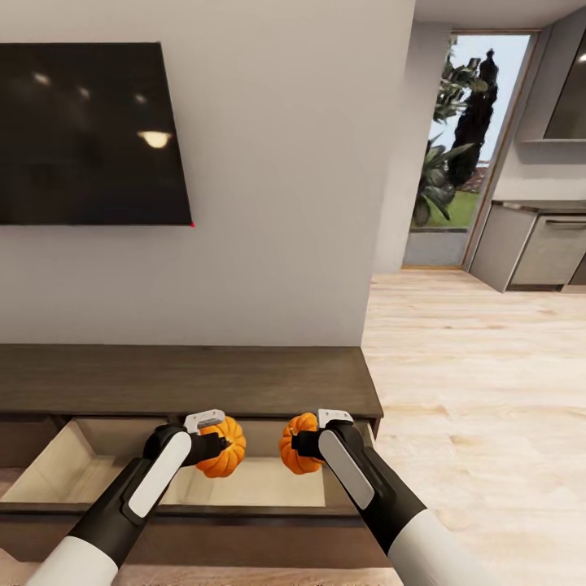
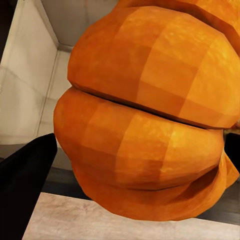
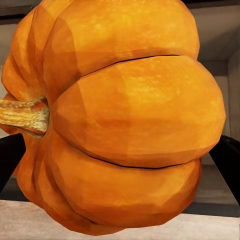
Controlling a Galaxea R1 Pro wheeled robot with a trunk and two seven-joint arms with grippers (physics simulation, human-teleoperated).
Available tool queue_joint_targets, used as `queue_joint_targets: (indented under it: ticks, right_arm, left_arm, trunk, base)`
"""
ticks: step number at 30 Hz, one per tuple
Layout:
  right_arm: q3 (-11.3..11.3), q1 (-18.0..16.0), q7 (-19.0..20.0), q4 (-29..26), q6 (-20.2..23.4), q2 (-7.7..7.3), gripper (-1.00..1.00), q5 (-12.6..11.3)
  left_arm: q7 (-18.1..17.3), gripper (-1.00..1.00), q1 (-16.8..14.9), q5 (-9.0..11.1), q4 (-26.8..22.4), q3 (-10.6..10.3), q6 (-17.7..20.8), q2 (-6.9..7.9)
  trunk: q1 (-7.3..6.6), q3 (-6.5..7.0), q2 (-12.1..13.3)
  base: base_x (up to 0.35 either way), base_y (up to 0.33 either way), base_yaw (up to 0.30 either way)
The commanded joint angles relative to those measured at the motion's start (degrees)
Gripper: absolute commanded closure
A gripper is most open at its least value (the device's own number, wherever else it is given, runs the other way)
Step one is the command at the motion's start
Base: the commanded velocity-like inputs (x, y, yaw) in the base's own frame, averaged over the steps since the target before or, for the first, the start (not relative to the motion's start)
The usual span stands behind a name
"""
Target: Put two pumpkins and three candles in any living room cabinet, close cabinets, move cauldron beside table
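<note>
Two bright-orange ribbed pumpkins hang over the pulled-out compartment (image 1: 89,468) of the low dark-brown cabinet (image 1: 187,378). My left gripper (image 1: 218,446) is shut on the left pumpkin (image 1: 225,449), whose ribs fill the left wrist view (image 2: 145,125) between dark fingers (image 2: 25,175). My right gripper (image 1: 299,443) is shut on the right pumpkin (image 1: 295,443); in the right wrist view this pumpkin (image 3: 130,120) shows its tan stem (image 3: 25,116). Both pumpkins are held above the drawer's pale floor, near its right half. Candles, cauldron and table are out of view.
A black TV (image 1: 89,134) hangs on the grey wall above the cabinet. To the right, light plank floor (image 1: 480,391) runs toward a glass garden door (image 1: 468,146) and grey kitchen units (image 1: 537,244). The drawer's front panel (image 1: 203,517) lies just under my forearms.
</note>
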Motion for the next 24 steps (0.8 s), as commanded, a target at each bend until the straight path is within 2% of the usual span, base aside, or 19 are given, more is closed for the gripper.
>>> queue_joint_targets:
  ticks: [1, 15, 24]
  right_arm:
    - [0.1, -0.1, -0.6, -0.1, 0.0, -0.02, 1.0, -0.6]
    - [0.0, -0.1, -0.6, 0.5, 0.0, -0.03, 1.0, -0.6]
    - [-0.1, -0.1, -0.6, 0.9, 0.0, -0.03, 1.0, -0.5]
  left_arm:
    - [0.7, 1.0, -0.1, 0.6, -0.1, -0.2, -0.1, 0.05]
    - [0.7, 1.0, -0.1, 0.6, -0.1, -0.2, -0.1, -0.1]
    - [0.7, 1.0, -0.1, 0.7, -0.1, -0.2, -0.1, -0.1]
  trunk:
    - [0.22, -0.24, -0.4]
    - [3.29, -2.75, -6.1]
    - [3.29, -2.75, -6.1]
  base:
    - [0.002, 0.0, 0.0]
    - [0.0, 0.0, 0.0]
    - [0.019, 0.0, 0.0]
